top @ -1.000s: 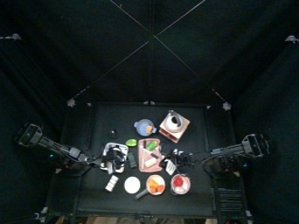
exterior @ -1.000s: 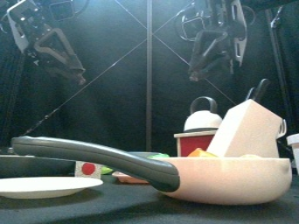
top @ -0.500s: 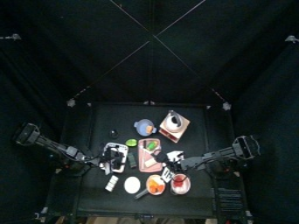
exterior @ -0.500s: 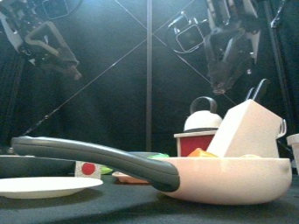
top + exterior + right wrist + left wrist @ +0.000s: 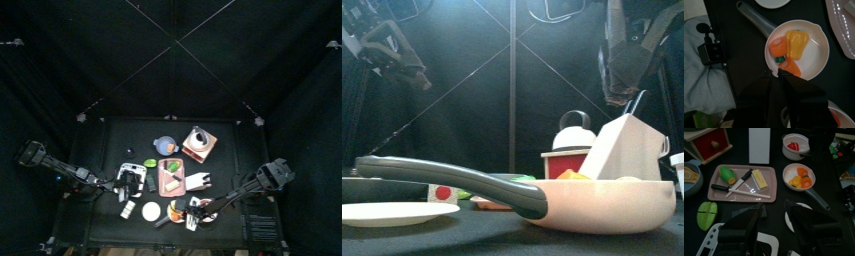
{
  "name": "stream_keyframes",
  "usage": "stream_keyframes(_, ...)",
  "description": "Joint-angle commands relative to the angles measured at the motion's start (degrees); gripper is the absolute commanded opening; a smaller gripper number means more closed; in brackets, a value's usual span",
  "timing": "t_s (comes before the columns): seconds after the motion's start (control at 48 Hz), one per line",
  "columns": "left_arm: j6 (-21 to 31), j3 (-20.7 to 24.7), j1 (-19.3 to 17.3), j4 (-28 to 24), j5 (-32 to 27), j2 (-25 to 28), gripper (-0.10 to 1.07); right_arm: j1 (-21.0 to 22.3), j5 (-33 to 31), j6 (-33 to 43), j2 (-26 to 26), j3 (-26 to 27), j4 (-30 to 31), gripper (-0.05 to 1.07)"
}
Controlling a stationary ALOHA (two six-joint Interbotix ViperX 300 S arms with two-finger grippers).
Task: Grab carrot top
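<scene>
Above the pan (image 5: 821, 60), the spread right gripper (image 5: 777, 75) nears the carrot top (image 5: 778, 48).

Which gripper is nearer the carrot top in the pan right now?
Right. The right gripper hangs directly over the pan, almost at the carrot top. The left gripper sits off beside the pink tray, looking at the pan from a distance.

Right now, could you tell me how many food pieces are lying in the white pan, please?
3, all in the white pan: a yellow piece in the middle, an orange roundish piece touching it, and another orange piece partly behind the right hand, which may hide more.
</scene>
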State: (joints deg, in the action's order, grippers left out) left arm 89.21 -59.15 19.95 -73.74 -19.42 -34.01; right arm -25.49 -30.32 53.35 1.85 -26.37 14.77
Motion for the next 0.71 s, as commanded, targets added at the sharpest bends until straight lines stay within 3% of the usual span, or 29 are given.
stream_keyframes(0.0, 0.09, 0.44, -0.09, 0.0, 0.09, 0.0, 0.8, -0.53, 0.35, -0.18, -0.44, 1.85, 2.02, 0.61)
stream_keyframes(0.354, 0.09, -0.18, -1.14, 0.62, 0.09, 0.0, 0.81, -0.7, -2.81, -0.44, 4.83, 2.02, 4.13, 0.61)
stream_keyframes(0.688, 0.09, -0.53, -1.93, 0.79, 0.09, 0.0, 0.8, -0.88, -5.19, -0.44, 5.01, 2.9, 5.36, 0.65)
